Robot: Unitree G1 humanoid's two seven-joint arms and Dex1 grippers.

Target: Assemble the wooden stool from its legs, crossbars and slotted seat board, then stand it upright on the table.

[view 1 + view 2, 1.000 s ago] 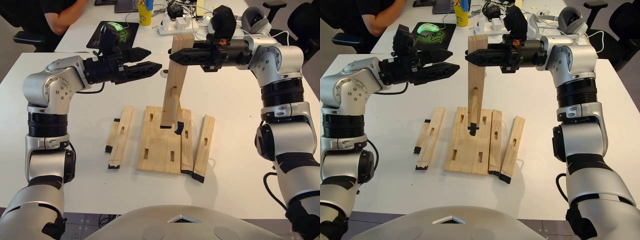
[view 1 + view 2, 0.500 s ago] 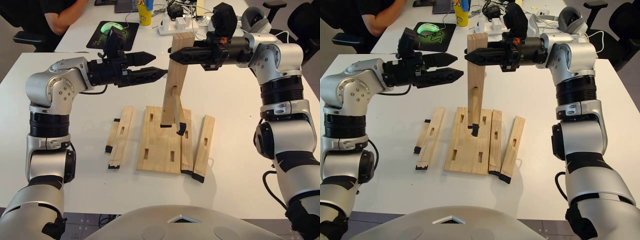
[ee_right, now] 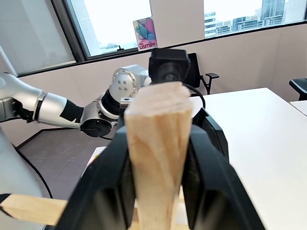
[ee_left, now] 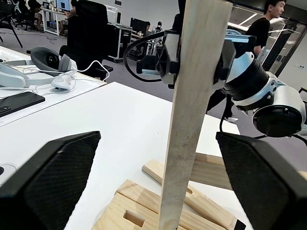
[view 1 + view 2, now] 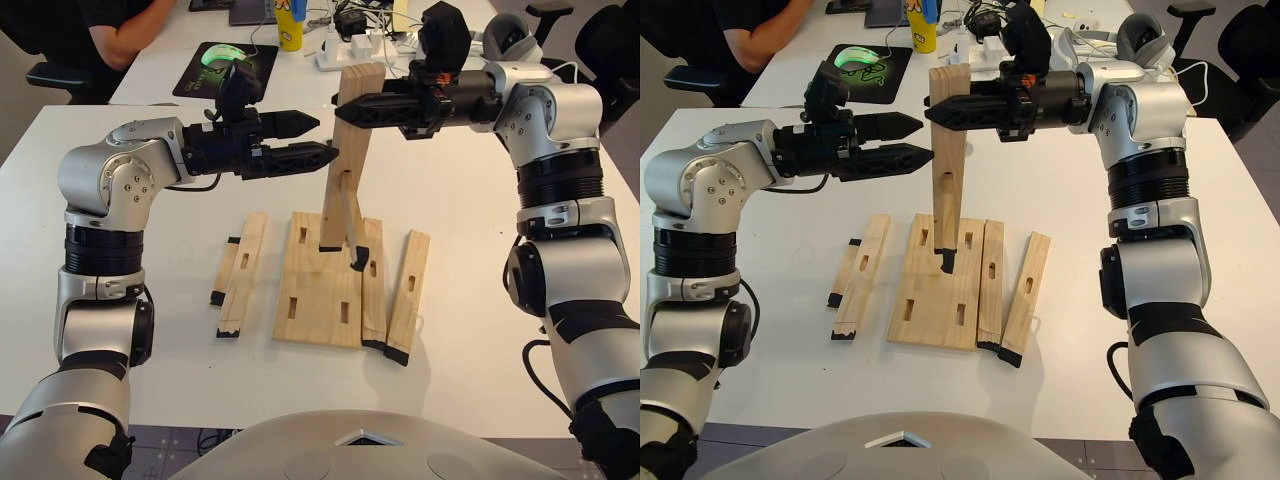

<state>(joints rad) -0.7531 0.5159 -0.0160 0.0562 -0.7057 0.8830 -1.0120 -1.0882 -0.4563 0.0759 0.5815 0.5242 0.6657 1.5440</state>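
Right gripper (image 5: 346, 106) is clamped on the top end of a pale wooden leg (image 5: 349, 160), a squared plank with visible grain, held upright with its black-tipped foot at the seat board (image 5: 318, 300); contact there cannot be told. Left gripper (image 5: 326, 137) hangs just beside the leg on its left, black tapered fingers spread, grasping nothing. A thinner crossbar (image 5: 356, 235) sticks out about level from the slot midway up the leg. The board lies flat on the white table (image 5: 480, 250), smooth light wood with four rectangular slots. The left pair of bars (image 5: 243, 272) lies apart from it, while the right pair of bars (image 5: 409, 290) lies along its right edge, all dark-tipped and all but the short leftmost one slotted
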